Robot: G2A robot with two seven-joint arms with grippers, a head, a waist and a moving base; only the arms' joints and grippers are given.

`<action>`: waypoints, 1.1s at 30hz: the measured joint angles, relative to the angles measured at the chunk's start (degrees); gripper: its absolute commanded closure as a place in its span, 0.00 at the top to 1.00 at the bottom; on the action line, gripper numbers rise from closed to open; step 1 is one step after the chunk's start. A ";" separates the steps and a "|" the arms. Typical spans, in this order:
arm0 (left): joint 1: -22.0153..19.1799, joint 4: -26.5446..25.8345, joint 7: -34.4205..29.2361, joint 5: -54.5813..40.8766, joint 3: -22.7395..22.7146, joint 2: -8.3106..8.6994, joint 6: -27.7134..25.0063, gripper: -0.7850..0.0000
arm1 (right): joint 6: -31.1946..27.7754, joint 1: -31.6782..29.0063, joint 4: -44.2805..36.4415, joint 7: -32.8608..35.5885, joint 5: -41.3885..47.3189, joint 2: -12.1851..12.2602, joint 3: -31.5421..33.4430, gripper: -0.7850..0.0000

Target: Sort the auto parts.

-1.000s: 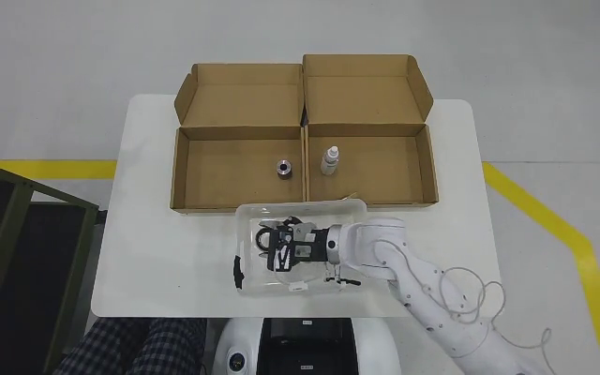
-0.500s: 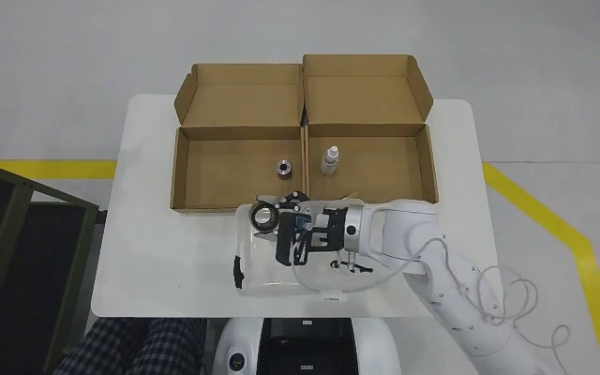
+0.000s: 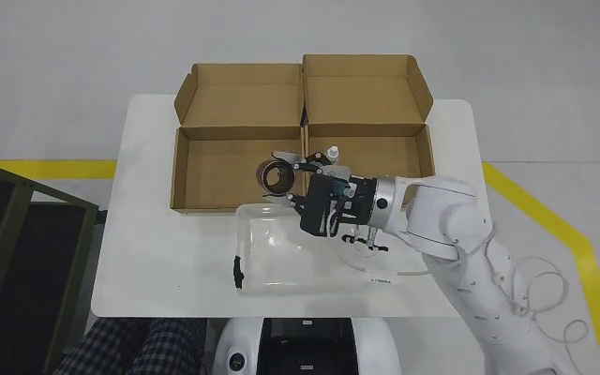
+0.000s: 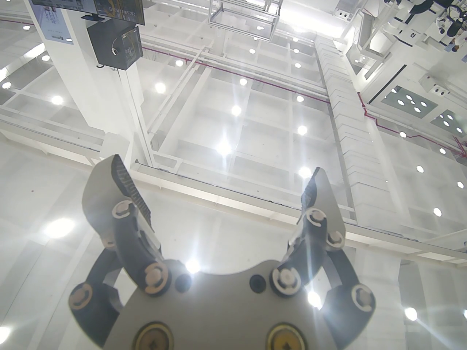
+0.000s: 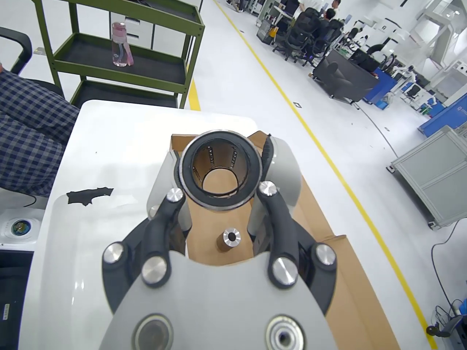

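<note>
Black-rimmed and lined with rows of tiny balls, the bearing sleeve (image 5: pixel 220 138) sits clamped between the right arm's fingers (image 5: pixel 286 172), which close on its round sides with its open bore facing outward past the tips. Below the fingers is the floor of the left cardboard box (image 3: pixel 216 173). A small metal bushing (image 5: pixel 231 236) stands on that floor almost directly beneath the held sleeve. To one side of the fingers, across the shared wall, a little white bottle (image 3: pixel 333 153) stands in the right cardboard box (image 3: pixel 394 169). Behind the fingers, toward the robot, a clear plastic bin (image 3: pixel 272 272) rests on the desk (image 3: pixel 150 234).

The left arm's fingers (image 4: pixel 120 191) are spread wide with nothing between them, pointing up at the ceiling.

The step in hand looks like placing the sleeve with the other metal part. To do it well, the fingers should shift off the bushing first, so the sleeve comes down beside it and not on top. They should also keep off the shared wall. A low release seems wise: being round and heavy-looking, the sleeve could roll or bounce if let go high. Set it on the cardboard, then open, and lift straight away so the tips do not drag it.
</note>
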 measured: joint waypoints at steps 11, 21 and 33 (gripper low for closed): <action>0.00 0.00 0.00 0.00 0.00 0.00 0.00 1.00 | 0.64 1.44 -2.96 -0.84 1.23 0.48 3.45 0.00; 0.00 0.00 0.00 0.00 0.00 0.00 0.00 1.00 | 0.52 2.20 -4.35 -1.74 1.92 0.77 4.43 0.00; 0.00 0.00 0.00 0.00 0.00 0.00 0.00 1.00 | 0.30 1.87 -5.02 -2.16 2.21 1.17 4.78 0.00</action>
